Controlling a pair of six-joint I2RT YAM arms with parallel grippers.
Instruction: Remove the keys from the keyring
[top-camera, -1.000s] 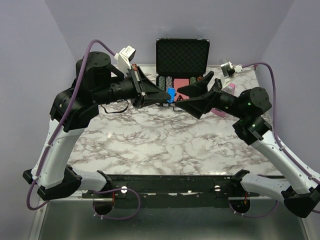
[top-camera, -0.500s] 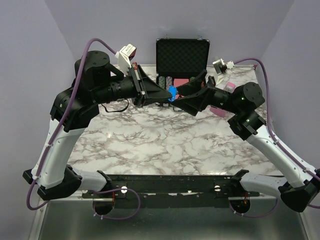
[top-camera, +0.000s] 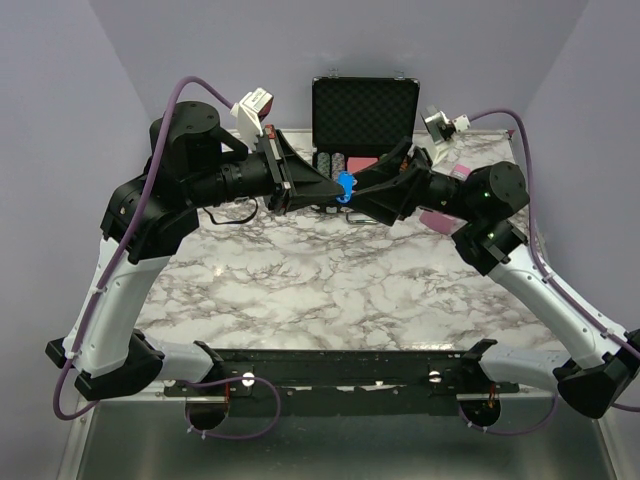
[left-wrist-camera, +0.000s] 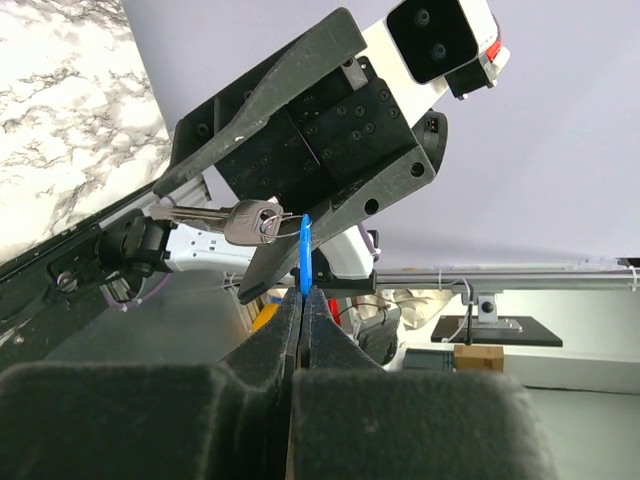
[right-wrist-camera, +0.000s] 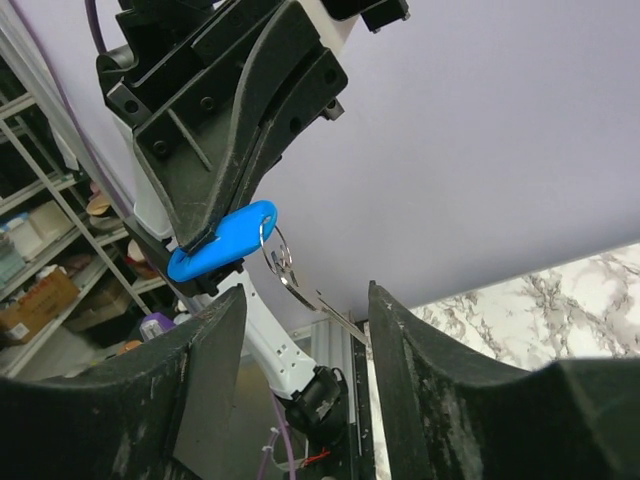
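My left gripper is shut on the blue plastic head of the keys and holds it in the air above the back of the table. In the left wrist view the blue head stands edge-on between the closed tips of the left gripper. The thin silvery keyring passes through the blue head, and a flat metal key hangs from it. My right gripper is open, one finger on each side of that metal key, which also shows as the silver key.
An open black chip case stands at the back centre with chips in front of it. A pink object lies behind the right arm. The marble table stretches below both grippers.
My right gripper has moved slightly left beside the blue head, and its jaws have narrowed around the hanging metal key. The left gripper has stayed still and shut.
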